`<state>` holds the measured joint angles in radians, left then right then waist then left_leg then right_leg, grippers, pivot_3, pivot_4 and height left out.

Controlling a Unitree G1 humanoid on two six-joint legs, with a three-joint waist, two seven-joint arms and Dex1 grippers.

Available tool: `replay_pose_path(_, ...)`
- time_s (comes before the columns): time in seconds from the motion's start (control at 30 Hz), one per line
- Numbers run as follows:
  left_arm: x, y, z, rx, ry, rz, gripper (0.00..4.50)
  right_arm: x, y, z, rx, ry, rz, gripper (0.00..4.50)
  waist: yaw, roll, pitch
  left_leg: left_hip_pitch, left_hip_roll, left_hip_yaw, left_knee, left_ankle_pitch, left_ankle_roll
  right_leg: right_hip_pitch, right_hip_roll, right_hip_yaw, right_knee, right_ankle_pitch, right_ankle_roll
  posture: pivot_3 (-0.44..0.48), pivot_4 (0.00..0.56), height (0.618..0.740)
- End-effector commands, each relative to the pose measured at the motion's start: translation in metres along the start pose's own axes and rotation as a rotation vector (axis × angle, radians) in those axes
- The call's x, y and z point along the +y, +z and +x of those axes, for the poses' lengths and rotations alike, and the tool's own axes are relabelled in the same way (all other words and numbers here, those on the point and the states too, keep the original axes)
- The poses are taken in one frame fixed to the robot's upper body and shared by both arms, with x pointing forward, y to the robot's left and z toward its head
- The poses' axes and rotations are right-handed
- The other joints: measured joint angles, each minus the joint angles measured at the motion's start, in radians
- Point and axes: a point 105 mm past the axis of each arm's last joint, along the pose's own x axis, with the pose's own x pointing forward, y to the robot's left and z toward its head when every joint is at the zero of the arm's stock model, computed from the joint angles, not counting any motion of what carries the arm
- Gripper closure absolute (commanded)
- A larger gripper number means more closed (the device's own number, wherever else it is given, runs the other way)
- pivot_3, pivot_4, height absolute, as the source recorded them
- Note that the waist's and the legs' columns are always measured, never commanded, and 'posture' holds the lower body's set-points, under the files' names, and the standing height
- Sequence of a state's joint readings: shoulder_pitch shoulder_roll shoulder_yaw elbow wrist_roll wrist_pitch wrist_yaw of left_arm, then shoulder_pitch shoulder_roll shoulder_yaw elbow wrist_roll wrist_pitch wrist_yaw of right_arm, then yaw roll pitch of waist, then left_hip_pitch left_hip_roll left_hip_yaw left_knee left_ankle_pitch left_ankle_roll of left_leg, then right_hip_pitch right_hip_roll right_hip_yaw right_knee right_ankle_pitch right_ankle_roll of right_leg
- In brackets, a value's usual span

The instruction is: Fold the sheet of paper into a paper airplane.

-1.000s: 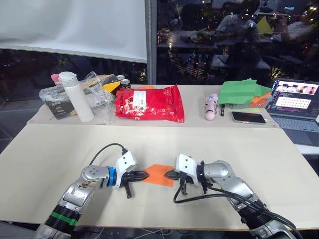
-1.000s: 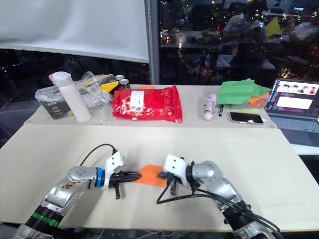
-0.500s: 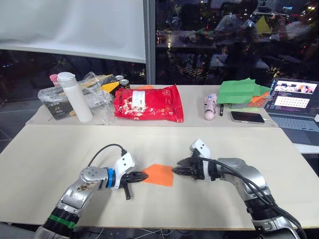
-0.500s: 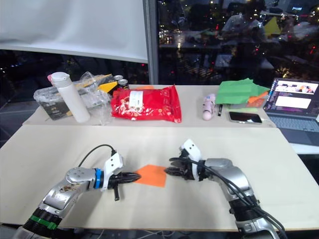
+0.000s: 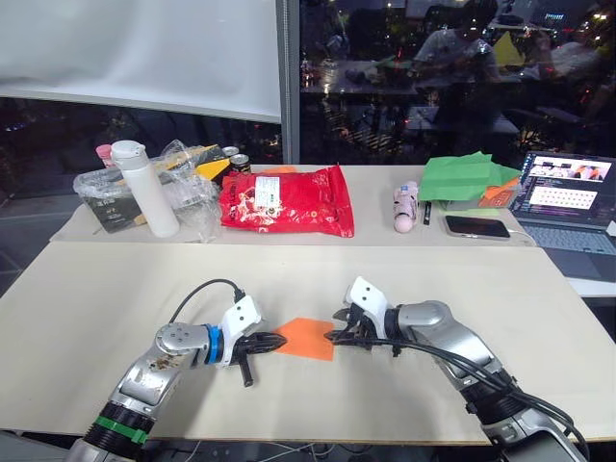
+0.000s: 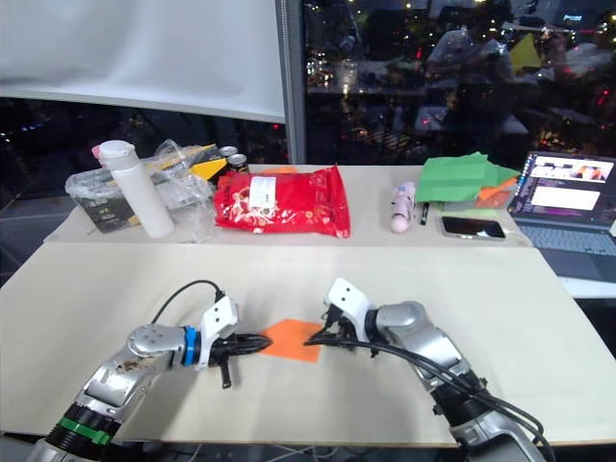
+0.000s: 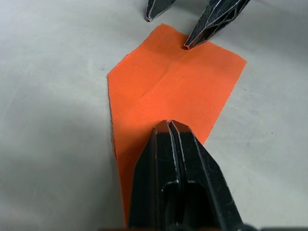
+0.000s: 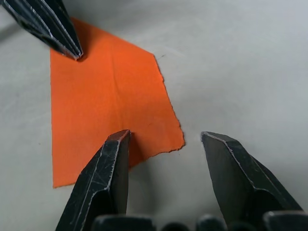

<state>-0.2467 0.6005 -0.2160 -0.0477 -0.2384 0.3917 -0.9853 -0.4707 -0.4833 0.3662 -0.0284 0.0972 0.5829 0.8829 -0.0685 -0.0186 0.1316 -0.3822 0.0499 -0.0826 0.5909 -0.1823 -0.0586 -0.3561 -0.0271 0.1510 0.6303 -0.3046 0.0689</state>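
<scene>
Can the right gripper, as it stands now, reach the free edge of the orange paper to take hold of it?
Probably yes. The right gripper is open at that edge of the sheet of paper: one finger lies over the paper, the other over the bare table. Nothing lies between. The left gripper, shut, presses the opposite end.

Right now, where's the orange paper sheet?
The creased bright-orange paper sheet lies flat on the beige table near its front edge, between the left gripper, shut and pressing one end, and the open right gripper at the other.
</scene>
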Motion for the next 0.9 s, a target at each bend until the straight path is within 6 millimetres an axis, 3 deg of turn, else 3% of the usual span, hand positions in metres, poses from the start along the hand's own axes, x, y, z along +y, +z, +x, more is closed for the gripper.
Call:
replay_pose_path(0.03, -0.005, -0.015, 0.003, 0.051, -0.008, -0.039, 4.50, 0.013, -0.007, 0.006, 0.023, 0.056, 0.024, 3.12, 0.000, 0.000, 0.000, 0.000, 0.000, 0.000, 0.000, 0.000, 0.000, 0.000, 0.000, 0.000, 0.000, 0.000, 0.000, 0.000, 0.150, 0.715)
replay_pose_path(0.17, -0.006, -0.015, 0.004, 0.050, -0.009, -0.041, 4.50, 0.014, 0.001, 0.007, -0.017, 0.061, 0.018, 4.45, 0.000, 0.000, 0.000, 0.000, 0.000, 0.000, 0.000, 0.000, 0.000, 0.000, 0.000, 0.000, 0.000, 0.000, 0.000, 0.000, 0.150, 0.715)
replay_pose_path(0.67, -0.009, -0.016, 0.005, 0.054, -0.018, -0.049, 4.50, 0.014, 0.041, -0.017, -0.198, 0.117, 0.038, 4.45, 0.000, 0.000, 0.000, -0.001, 0.000, 0.000, 0.000, 0.000, 0.000, -0.001, 0.000, 0.000, 0.000, 0.000, 0.000, 0.000, 0.150, 0.715)
replay_pose_path(0.8, -0.009, -0.016, 0.005, 0.056, -0.024, -0.049, 4.50, 0.010, 0.034, -0.025, -0.165, 0.106, 0.101, 4.45, 0.001, 0.000, 0.000, -0.001, 0.000, 0.000, 0.000, 0.000, 0.000, -0.001, 0.000, 0.000, 0.000, 0.000, 0.000, 0.000, 0.150, 0.715)
replay_pose_path(0.9, -0.009, -0.016, 0.006, 0.056, -0.027, -0.048, 4.50, 0.008, 0.023, -0.035, -0.147, 0.119, 0.286, 3.62, 0.002, 0.000, 0.000, -0.002, 0.000, 0.000, 0.000, 0.000, 0.000, -0.001, 0.000, 0.000, -0.001, 0.000, 0.000, 0.000, 0.150, 0.715)
